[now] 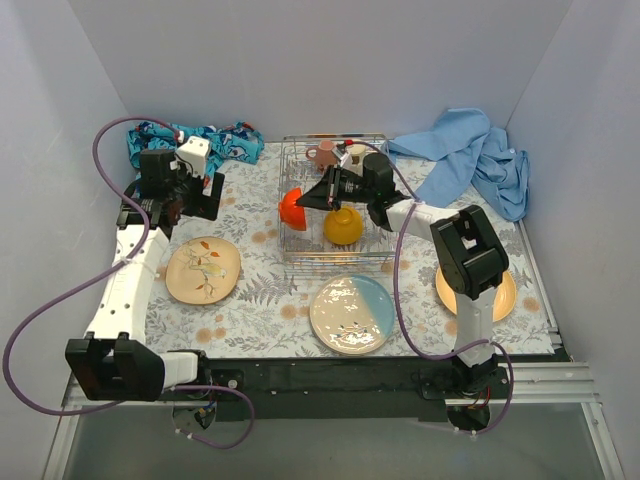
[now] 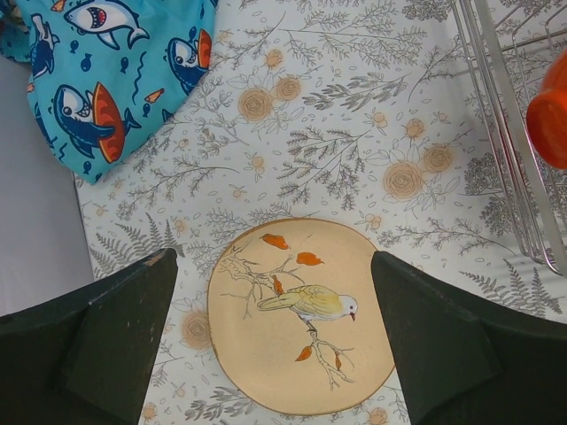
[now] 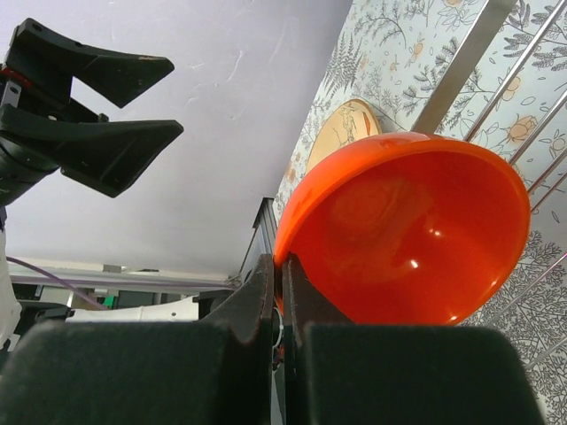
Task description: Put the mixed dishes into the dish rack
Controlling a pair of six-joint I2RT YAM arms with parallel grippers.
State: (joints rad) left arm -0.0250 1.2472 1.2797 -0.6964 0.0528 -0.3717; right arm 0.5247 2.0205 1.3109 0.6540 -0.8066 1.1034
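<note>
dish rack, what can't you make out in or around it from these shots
- Top view: the mug and whatever sits beside it at the back of the rack are too small to tell.
- Top view: yellow plate, middle covered by the right arm.
- Left wrist: rack and red bowl cut off by the right edge.
- Right wrist: red bowl covers the centre-right of the frame, hiding the rack's inside.

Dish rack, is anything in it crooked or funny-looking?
Yes. The red bowl is tipped on its side at the left edge of the dish rack, its rim pinched by the right gripper. The orange bowl looks upside down inside.
</note>
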